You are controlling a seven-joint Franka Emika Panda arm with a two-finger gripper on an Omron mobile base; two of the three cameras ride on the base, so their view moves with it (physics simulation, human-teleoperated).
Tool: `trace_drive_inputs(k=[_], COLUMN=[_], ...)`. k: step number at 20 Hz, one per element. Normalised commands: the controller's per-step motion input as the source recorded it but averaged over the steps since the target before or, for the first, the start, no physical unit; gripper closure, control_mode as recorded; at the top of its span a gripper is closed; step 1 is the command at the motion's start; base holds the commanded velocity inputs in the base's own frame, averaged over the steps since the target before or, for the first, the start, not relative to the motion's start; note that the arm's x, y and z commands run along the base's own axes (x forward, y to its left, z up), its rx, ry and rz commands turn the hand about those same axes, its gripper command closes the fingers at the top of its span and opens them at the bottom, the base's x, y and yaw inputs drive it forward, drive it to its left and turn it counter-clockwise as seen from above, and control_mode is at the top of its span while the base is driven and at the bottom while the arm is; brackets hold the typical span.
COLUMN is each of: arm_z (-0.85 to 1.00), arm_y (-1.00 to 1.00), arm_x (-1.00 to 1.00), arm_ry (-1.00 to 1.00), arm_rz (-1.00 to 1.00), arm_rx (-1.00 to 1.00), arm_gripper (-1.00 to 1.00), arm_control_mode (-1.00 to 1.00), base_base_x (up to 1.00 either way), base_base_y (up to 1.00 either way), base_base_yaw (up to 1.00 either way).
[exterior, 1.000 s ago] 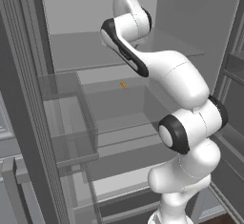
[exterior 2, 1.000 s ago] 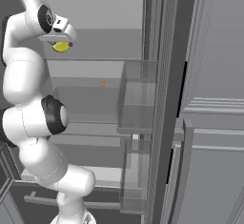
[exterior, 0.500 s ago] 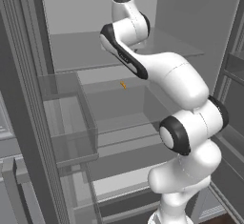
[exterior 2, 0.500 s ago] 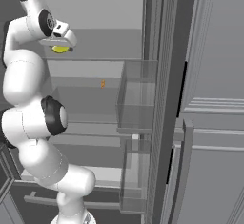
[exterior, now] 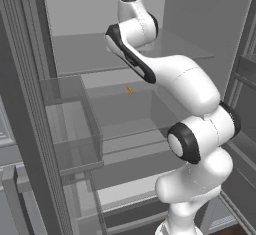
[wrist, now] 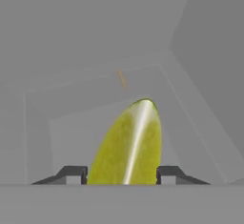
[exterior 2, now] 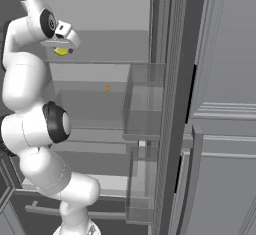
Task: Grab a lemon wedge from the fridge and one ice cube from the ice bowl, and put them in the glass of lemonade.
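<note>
The fridge (exterior 2: pixel 170 104) stands open, and my arm reaches onto its upper shelf (exterior: pixel 85 54). The lemon wedge (wrist: pixel 128 142) is bright yellow with a pale stripe and sits right in front of the hand camera, between my two dark fingertips (wrist: pixel 74 173). My gripper (wrist: pixel 123 173) presses on both sides of it. From the right base view the lemon wedge (exterior 2: pixel 62 51) peeks out just under the gripper (exterior 2: pixel 62 46) on the shelf. The glass of lemonade, the ice bowl and the ice cube are out of view.
A tiny orange speck (exterior: pixel 129 89) lies on the shelf below, toward the back. Clear door bins (exterior 2: pixel 142 104) hang on the open door at the right, and another clear bin (exterior: pixel 70 124) on the left. The fridge's side wall (wrist: pixel 209 75) is close.
The fingers have closed in from wide open onto the lemon wedge. The arm sank slightly a second ago and has since held still.
</note>
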Motion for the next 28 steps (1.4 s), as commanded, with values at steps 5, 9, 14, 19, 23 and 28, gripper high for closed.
trace_drive_inputs(k=[5,9,14,19,23,28], arm_z=[0.00,0.00,-0.19,-0.22,-0.66,-0.78], arm_y=[-0.67,-0.96,-0.82,-0.30,0.00,0.03], arm_x=[-0.90,-1.00,-1.00,-1.00,-0.93,-0.30], arm_ry=[-0.27,-0.37,-0.12,0.09,0.22,0.31], arm_rz=[0.00,0.00,0.08,0.22,0.20,0.07], arm_rx=[0.14,0.25,0.17,-0.01,-0.12,-0.15], arm_gripper=[1.00,1.00,1.00,1.00,1.00,1.00], arm_control_mode=[-1.00,-1.00,-1.00,-1.00,-1.00,-1.00], base_base_x=[0.00,0.00,0.00,0.00,0.00,0.00], base_base_y=[0.00,0.00,0.00,0.00,0.00,0.00], base_base_yaw=[0.00,0.00,0.00,0.00,0.00,0.00])
